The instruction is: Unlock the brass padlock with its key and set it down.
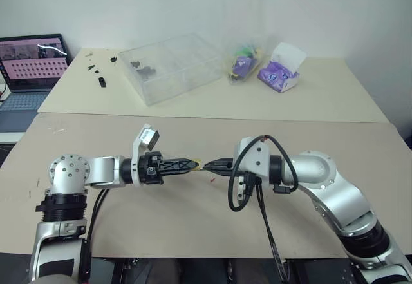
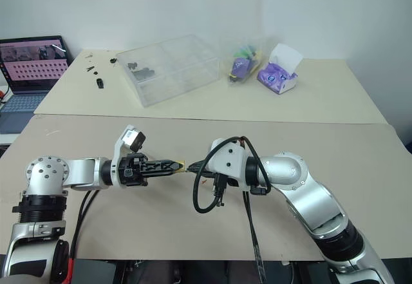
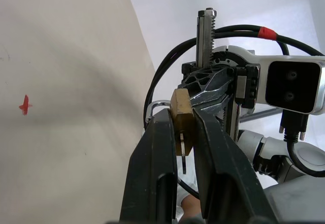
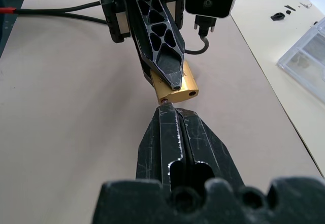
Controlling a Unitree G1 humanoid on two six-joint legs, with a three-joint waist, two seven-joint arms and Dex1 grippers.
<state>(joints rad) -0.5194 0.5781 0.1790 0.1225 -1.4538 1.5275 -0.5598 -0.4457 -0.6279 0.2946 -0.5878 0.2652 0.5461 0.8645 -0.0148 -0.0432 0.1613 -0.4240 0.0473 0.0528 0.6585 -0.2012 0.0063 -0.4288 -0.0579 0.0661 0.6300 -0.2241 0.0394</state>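
I've got the brass padlock (image 4: 176, 86) up off the table, pinched between the two fingers of the left gripper (image 3: 184, 132), roughly midway between the two arms over the near tan table (image 1: 193, 226). In the left wrist view its silvery shackle (image 3: 154, 108) loops out past one finger; most of the body is covered by the fingers. Right gripper (image 4: 172, 113) has its jaws pressed together, tips right at the bottom face of the lock. A sliver of metal pokes out at those tips, probably the key (image 4: 166, 103), but it's too small and too buried for me to confirm, or to say whether it's seated in the keyway. From the head cameras the lock is just a yellow speck where the two grippers meet. A small red mark (image 3: 24, 104) sits on the table below. Further back: clear plastic box (image 1: 172, 67), purple packets (image 1: 280, 71), laptop (image 1: 31, 71) cut off at the left edge.
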